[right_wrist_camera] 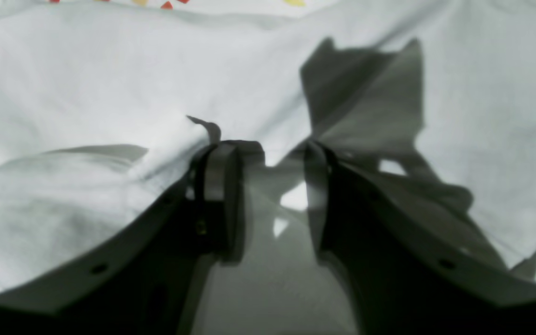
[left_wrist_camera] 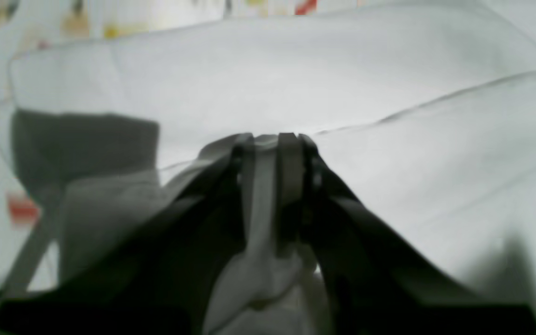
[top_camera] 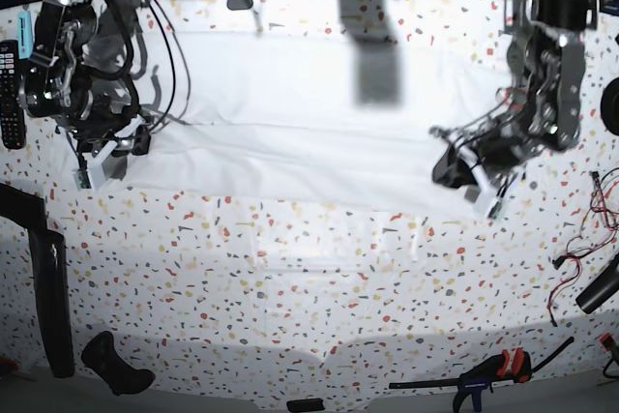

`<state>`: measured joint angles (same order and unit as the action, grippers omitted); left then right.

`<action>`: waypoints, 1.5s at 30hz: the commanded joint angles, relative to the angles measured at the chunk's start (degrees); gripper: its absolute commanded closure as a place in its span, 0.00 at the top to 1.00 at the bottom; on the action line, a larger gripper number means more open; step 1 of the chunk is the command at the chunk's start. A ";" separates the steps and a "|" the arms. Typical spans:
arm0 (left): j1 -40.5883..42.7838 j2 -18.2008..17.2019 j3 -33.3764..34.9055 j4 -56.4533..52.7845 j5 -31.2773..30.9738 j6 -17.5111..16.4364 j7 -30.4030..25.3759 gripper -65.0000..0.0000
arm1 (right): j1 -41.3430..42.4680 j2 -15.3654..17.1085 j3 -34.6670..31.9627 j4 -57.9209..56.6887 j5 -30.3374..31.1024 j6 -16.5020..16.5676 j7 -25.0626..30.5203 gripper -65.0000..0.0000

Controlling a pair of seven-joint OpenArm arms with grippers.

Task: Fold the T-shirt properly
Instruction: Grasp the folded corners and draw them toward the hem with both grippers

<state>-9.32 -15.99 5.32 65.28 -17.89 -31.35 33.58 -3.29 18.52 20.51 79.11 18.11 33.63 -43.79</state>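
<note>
While the T-shirt [top_camera: 290, 132] lies as a long white band across the speckled table [top_camera: 290, 287], its long axis running side to side, each arm holds one end. At the base view's left the right gripper [right_wrist_camera: 268, 160] stands spread over cloth, hold unclear. The left gripper [left_wrist_camera: 272, 139] pinches a fold. The cloth looks plain and creased.

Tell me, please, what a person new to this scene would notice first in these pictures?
First, the T-shirt, a wide white band lying across the far half of the speckled table. Next, the two arms at its ends: the left gripper pinches a fold of cloth, while the right gripper has its fingers apart over the fabric.
</note>
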 commanded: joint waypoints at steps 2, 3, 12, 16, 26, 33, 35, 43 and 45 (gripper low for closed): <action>-1.11 -0.26 1.16 -3.04 7.74 4.07 8.35 0.17 | 0.35 -0.28 -0.46 -0.37 -1.07 -1.31 -2.01 0.37; -1.90 -0.66 1.14 -3.28 8.02 4.39 8.35 0.17 | 0.66 -0.31 -0.46 -0.37 -1.03 -1.70 -1.99 0.37; -2.89 -7.87 1.16 -3.43 8.00 7.06 8.31 0.17 | 6.49 -3.39 -0.48 -0.39 -1.92 -2.54 -2.34 0.37; -2.93 -10.99 1.14 -3.43 7.72 9.53 8.35 0.17 | 8.13 -4.61 -0.48 -0.39 -1.92 -2.54 -2.82 0.37; -3.10 -10.40 1.16 -2.25 1.16 9.09 9.22 0.17 | 9.49 -4.20 -0.46 -0.07 -1.20 -1.97 -4.61 0.37; -3.08 -10.43 1.14 6.16 1.14 9.11 11.06 0.17 | 9.64 -4.20 -0.44 6.69 1.20 3.08 -6.14 0.37; -3.10 -10.43 1.14 9.33 1.14 9.11 11.61 0.17 | 9.64 -4.22 -0.44 10.19 3.26 3.06 -7.30 0.37; -3.39 -11.85 1.14 20.63 3.06 9.07 11.76 0.18 | 9.60 -4.22 -0.22 24.20 5.05 3.04 -12.26 0.37; -3.67 -12.87 1.16 21.18 7.28 9.05 11.04 0.25 | 9.60 -4.22 -0.22 25.18 5.05 3.04 -12.85 0.37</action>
<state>-11.77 -27.86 6.87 85.65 -10.39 -22.63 45.15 5.41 13.65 20.18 103.37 22.68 36.49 -57.36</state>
